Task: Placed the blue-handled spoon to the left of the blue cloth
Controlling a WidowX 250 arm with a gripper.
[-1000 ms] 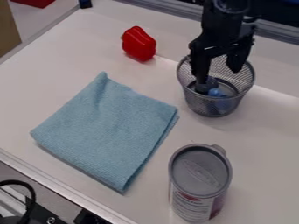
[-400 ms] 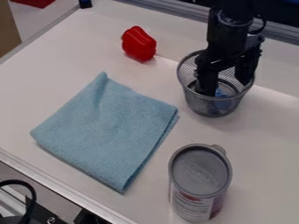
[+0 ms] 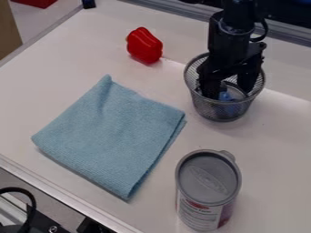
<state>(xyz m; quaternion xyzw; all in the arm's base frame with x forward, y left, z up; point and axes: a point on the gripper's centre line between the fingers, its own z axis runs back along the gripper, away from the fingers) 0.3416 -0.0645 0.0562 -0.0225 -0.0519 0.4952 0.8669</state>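
The gripper [image 3: 228,88] hangs down into the wire mesh basket [image 3: 223,110] at the right, its two fingers spread apart inside the rim. Low between them in the basket lies a blue object [image 3: 225,96]; it is partly hidden, and I cannot tell whether it is the spoon's handle. The blue cloth [image 3: 112,136] lies flat and folded on the white table, left of the basket and not touching it.
A red pepper [image 3: 144,45] sits behind the cloth, left of the basket. A can with a grey lid [image 3: 208,178] stands upright in front of the basket. The table's front edge [image 3: 61,193] runs along the lower left.
Over the last second the gripper has dropped lower into the basket, swinging slightly right and then back left. The cloth, pepper, can and basket have stayed where they were.
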